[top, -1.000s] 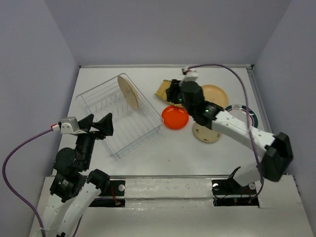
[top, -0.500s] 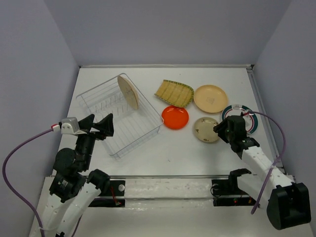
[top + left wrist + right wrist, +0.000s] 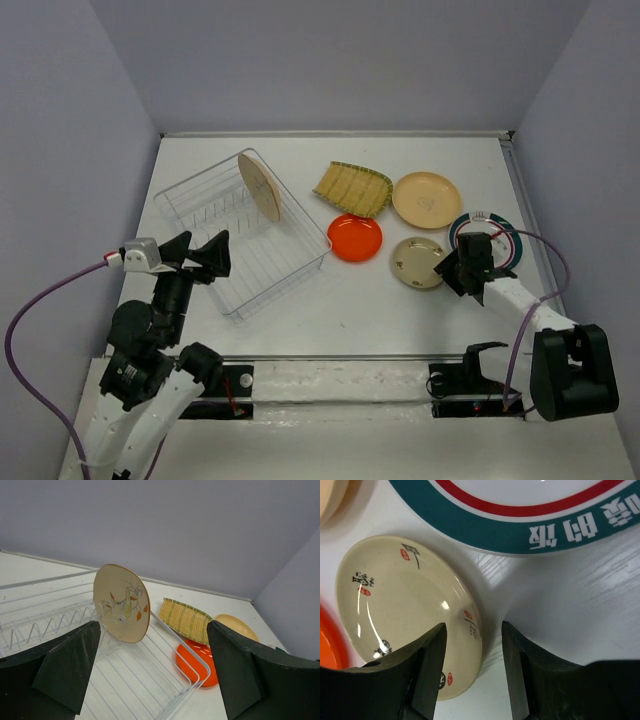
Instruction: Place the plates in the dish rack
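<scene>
The dish rack (image 3: 205,195) stands at the left with the cream branch-design plate (image 3: 259,186) upright in its far end; the plate also shows in the left wrist view (image 3: 121,602). The yellow-green fan plate (image 3: 352,187), tan plate (image 3: 426,199), orange-red plate (image 3: 354,237), small beige plate (image 3: 415,262) and teal-rimmed plate (image 3: 505,242) lie on the table. My right gripper (image 3: 449,268) is open, its jaws straddling the beige plate's right rim (image 3: 470,645). My left gripper (image 3: 205,255) is open and empty over the rack's near side.
Grey walls close in the white table (image 3: 340,310) at the back and both sides. The rack's near corner (image 3: 202,672) lies beside the orange-red plate (image 3: 200,662).
My right arm has swung back from over the fan plate at the far side and come down low at the beige plate's right rim. My left arm has not moved.
</scene>
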